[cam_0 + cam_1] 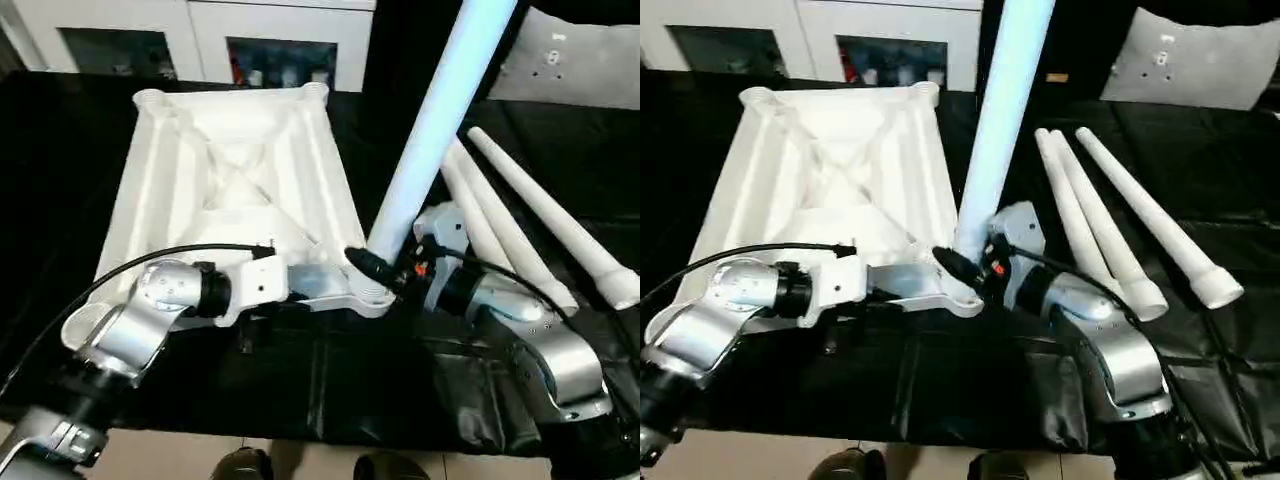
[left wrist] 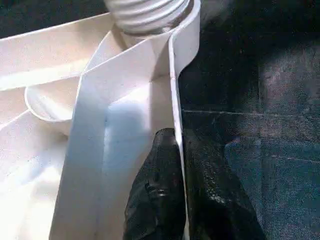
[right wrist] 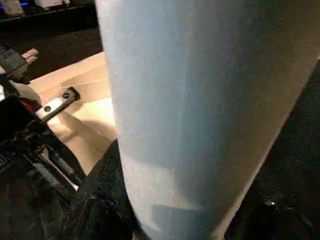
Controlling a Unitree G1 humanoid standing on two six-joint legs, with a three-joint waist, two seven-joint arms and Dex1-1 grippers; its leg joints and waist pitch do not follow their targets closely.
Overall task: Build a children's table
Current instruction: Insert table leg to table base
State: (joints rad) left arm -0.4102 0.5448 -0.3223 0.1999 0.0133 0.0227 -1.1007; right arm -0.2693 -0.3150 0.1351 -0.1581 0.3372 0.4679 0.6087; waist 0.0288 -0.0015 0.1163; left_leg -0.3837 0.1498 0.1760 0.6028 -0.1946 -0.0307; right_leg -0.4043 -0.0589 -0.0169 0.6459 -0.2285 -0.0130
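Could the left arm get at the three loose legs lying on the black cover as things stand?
Probably not: the left gripper is clamped on the tabletop rim, and the upright leg and right gripper stand between it and the loose legs.

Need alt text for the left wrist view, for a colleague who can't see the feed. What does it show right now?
The left gripper is shut on the thin white rim of the upturned table top, one black finger either side. Just beyond, the ribbed end of a table leg sits in the corner socket, with the black worktable cover alongside.
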